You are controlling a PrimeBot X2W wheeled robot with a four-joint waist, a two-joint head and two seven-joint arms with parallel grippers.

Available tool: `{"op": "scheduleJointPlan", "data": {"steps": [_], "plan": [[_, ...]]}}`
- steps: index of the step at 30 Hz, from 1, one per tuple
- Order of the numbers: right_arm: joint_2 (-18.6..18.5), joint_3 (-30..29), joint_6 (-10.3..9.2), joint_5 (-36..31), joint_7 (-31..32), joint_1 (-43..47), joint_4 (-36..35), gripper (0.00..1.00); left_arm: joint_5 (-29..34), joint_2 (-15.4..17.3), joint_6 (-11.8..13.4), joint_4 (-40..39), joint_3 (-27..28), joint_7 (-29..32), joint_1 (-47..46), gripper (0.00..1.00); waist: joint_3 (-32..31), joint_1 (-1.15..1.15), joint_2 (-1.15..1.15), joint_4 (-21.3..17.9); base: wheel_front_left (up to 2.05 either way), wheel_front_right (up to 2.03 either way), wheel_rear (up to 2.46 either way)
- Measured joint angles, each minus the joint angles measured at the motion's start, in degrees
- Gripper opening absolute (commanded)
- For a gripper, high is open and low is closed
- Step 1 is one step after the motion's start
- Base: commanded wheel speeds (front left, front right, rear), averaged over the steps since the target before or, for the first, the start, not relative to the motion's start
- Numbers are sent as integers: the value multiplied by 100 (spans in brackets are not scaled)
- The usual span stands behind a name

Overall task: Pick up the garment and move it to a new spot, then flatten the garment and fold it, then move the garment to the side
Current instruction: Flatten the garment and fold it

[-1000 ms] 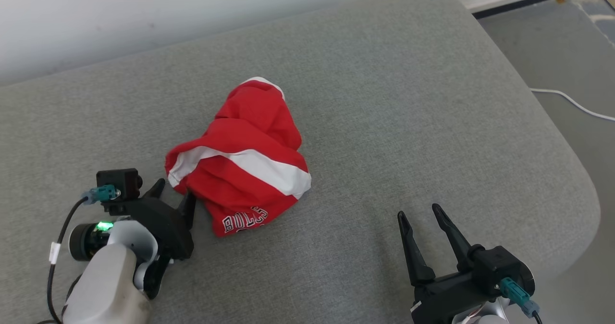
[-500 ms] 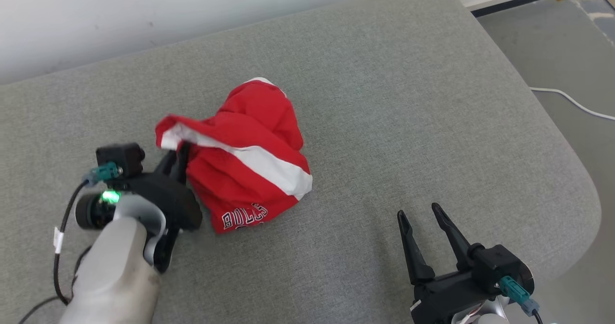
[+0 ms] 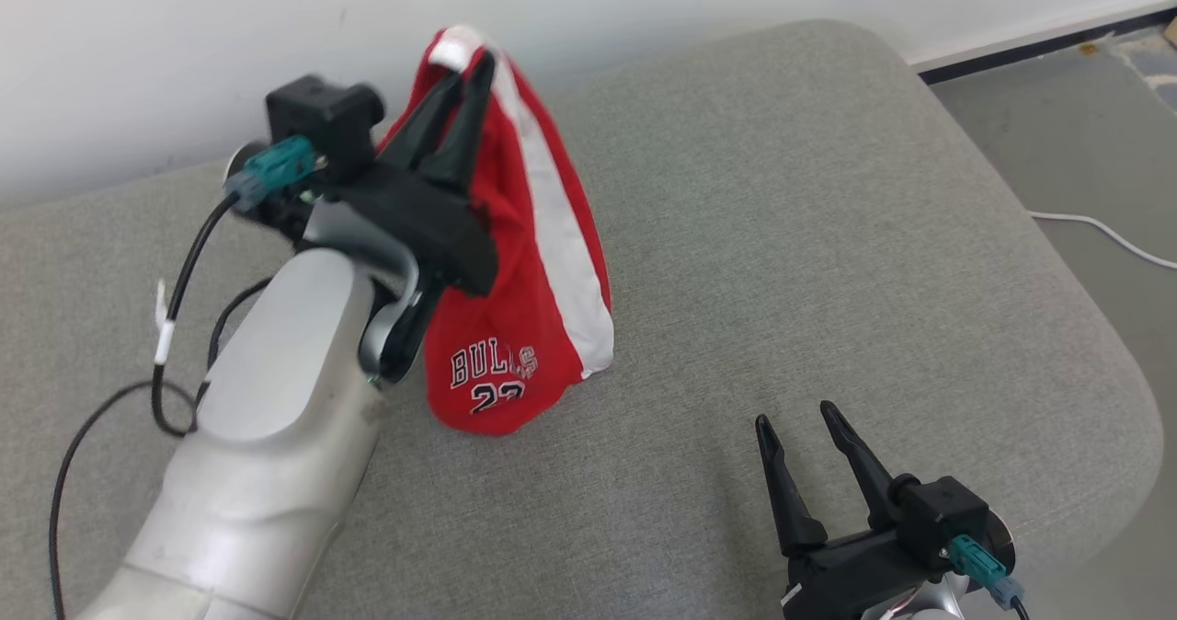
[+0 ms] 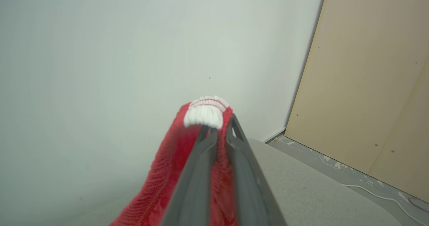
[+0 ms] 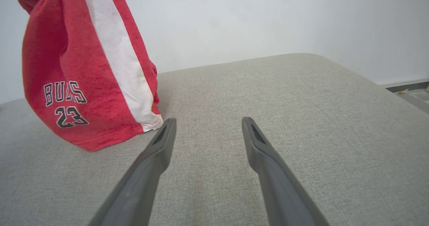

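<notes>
Head view: the left gripper (image 3: 471, 68) is clamped on the top of the red, white-striped fabric garment (image 3: 515, 326), which hangs left of centre over the grey fabric cushion (image 3: 782, 234). The right gripper (image 3: 800, 427), near right, has its fingers apart.

Left wrist view: the fingers pinch the garment's white ribbed edge.

Right wrist view: the garment's hem touches the cushion at far left.

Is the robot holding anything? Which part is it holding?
Yes. The left gripper pinches the red Bulls shorts by their white ribbed edge. The right gripper is open and empty.

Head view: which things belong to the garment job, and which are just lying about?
Job: shorts, held up by the shut left gripper; open right gripper; cushion under them.
Lying about: cable; panel.
</notes>
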Motion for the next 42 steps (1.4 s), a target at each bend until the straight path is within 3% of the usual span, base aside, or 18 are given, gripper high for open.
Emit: {"op": "scheduleJointPlan", "data": {"steps": [8, 13, 21, 27, 32, 38, 39, 40, 42], "plan": [[1, -25, 0, 65, 0, 43, 14, 100, -517, -164, 0, -588, -334, -10, -540, 0, -192, 0, 0, -107, 0, 0, 0], [-2, -181, 0, 102, 0, 139, -1, 100, -840, -168, -1, -725, -672, 44, -351, 0, -220, 0, -1, -1, 0, 0, 0], [-1, -210, 0, 121, 0, 205, -15, 100, -1652, 573, 0, -1218, -1800, 622, 1223, 0, -209, 0, -1, 493, 0, 0, 0], [1, -201, 0, 51, 0, 207, 3, 100, -1869, 1304, 0, -1544, -2268, 854, 2064, 0, -238, 0, -1, 937, 0, 0, 0], [2, -143, 0, 44, 0, 219, 65, 100, -1798, 1637, 27, -1392, -2479, 961, 2395, 0, -326, 0, -1, 1200, 0, 0, 0], [2, -71, 0, 45, 0, 222, 129, 100, -1671, 1772, 350, -942, -2514, 875, 2626, 0, -499, 0, -1, 1174, 0, 0, 0], [3, -78, 0, 44, 0, 229, 134, 100, -1696, 1770, 366, -910, -2502, 847, 2669, 40, -512, 0, -1, 1146, 0, 0, 0], [2, -97, 0, 42, 0, 242, 138, 100, -1719, 1759, 397, -901, -2488, 842, 2707, 100, -528, 1, -1, 1119, 0, 0, 0], [2, -141, 0, 31, 0, 270, 146, 100, -1812, 1760, 397, -929, -2459, 857, 2785, 100, -565, 0, -1, 1072, 0, 0, 0]]}}
